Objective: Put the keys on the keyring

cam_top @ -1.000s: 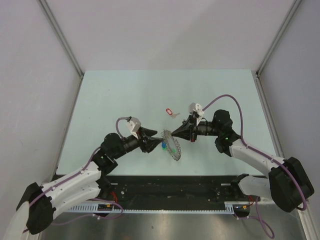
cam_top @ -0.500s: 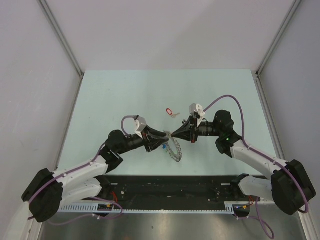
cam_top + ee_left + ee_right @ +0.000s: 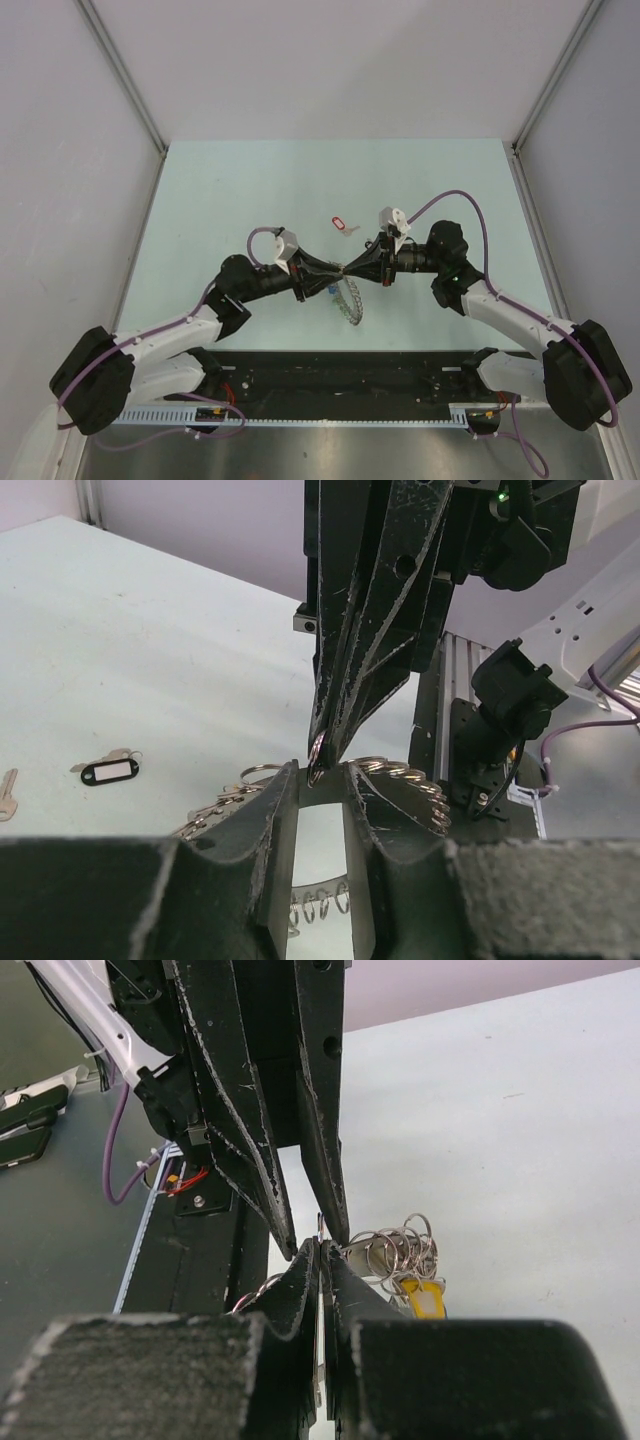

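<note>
Keyring (image 3: 351, 302) wire, strung with small loops, hangs just under the meeting tips, pinched in the clenched jaws of the right gripper (image 3: 321, 1250). The left gripper (image 3: 320, 772) stands released, its jaws flanking the right tips. A black-tagged key (image 3: 110, 771) lies behind those jaws, a little to the right.

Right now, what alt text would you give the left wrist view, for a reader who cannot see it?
The right tool reaches down from above, shut on a small silver loop, its tip between the open fingers of the left tool. Behind them arcs the keyring strung with small loops; a black-tagged key lies on the pale table to the left.
</note>
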